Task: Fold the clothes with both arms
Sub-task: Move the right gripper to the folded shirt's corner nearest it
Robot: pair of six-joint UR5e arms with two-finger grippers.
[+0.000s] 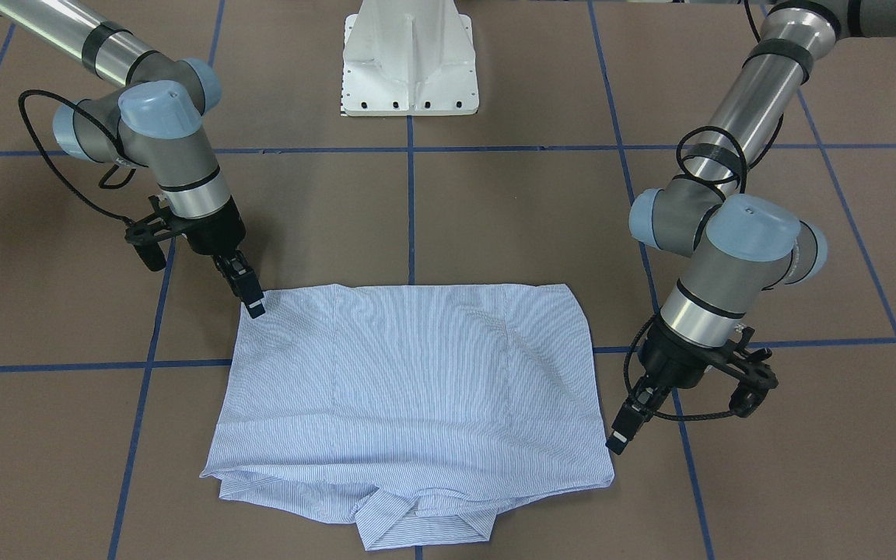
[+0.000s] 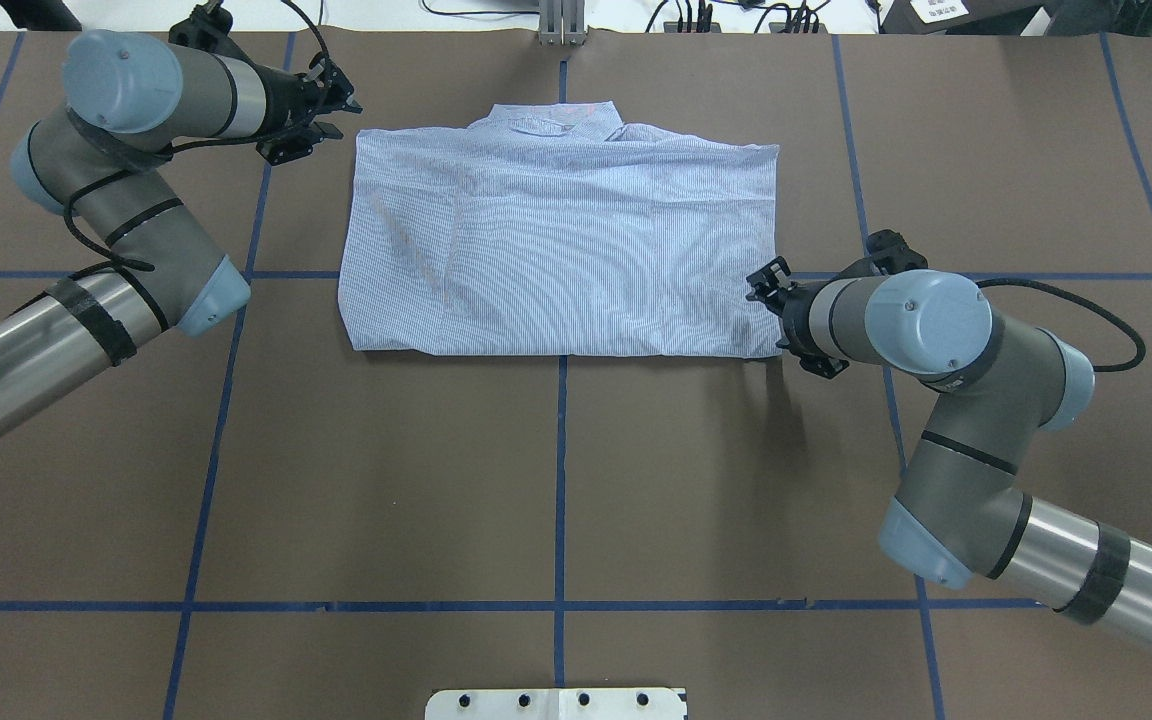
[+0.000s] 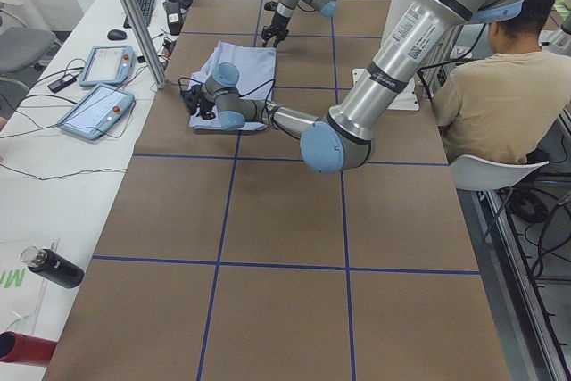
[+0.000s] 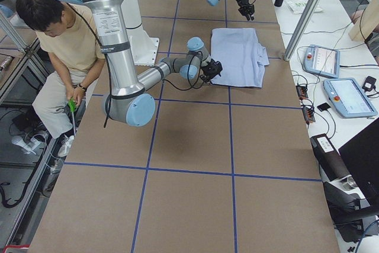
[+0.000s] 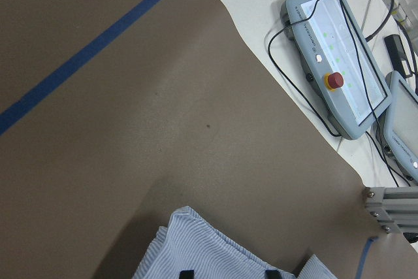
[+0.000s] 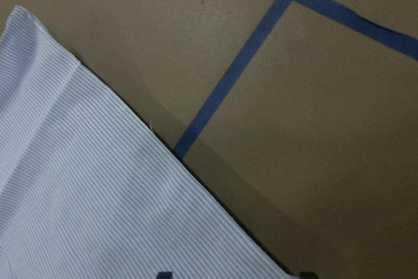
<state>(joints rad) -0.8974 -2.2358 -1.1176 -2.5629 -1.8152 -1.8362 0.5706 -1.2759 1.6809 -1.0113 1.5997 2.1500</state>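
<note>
1. the brown surface (image 2: 556, 480) is marked into squares by blue tape lines.
2. the left arm (image 2: 126, 250) reaches to the far left part of the surface; the right arm (image 2: 966, 440) bends in from the right side.
3. the striped shirt (image 2: 556, 260) lies folded into a flat rectangle in the middle of the surface, close to the far edge, with its collar (image 1: 417, 529) pointing at that edge.
4. the white pedestal base (image 1: 409, 62) stands at the middle of the near edge, well apart from the shirt.
5. a grey pendant with a red button (image 5: 333, 70) lies beyond the far edge.
6. the left hand (image 1: 621, 437) is tilted down just beside the shirt's far left corner. its wrist view shows the fingertips apart, released, with cloth between them.
7. the right hand (image 1: 253, 303) is at the shirt's near right corner. it is released too, its fingertips set wide over the cloth's edge; whether they touch the cloth i cannot tell.
</note>
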